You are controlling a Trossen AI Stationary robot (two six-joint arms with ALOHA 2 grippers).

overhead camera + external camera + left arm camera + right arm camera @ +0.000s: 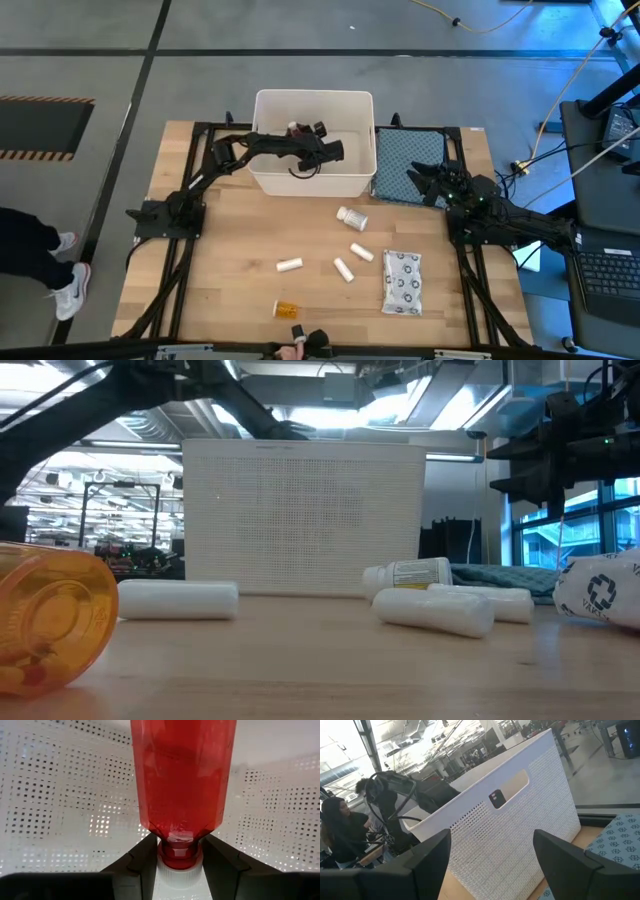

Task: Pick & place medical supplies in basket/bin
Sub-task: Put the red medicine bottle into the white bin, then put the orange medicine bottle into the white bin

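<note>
From above, the left tool [318, 129] reaches over the white bin [262, 140] at the far middle of the worktop [220, 280], its fingers closed on a red bottle [295, 129] held above the bin's inside. The right tool [413, 177] waits over the patterned cloth [400, 150] just right of the bin, fingers spread and empty. Nearer lie a pill bottle [351, 217], three white cylinders [289, 265], a white printed pouch and an amber vial [286, 309].

At worktop level, the vial [50, 620] looms near left, cylinders [178, 600] before the bin [305, 520].

The left wrist shows dark fingers [145, 862] gripping the red bottle [182, 780] at its neck, above the white cap [177, 882].

The right wrist shows spread fingers [427, 857] facing the bin [520, 835]; a person [340, 830] sits beyond.
</note>
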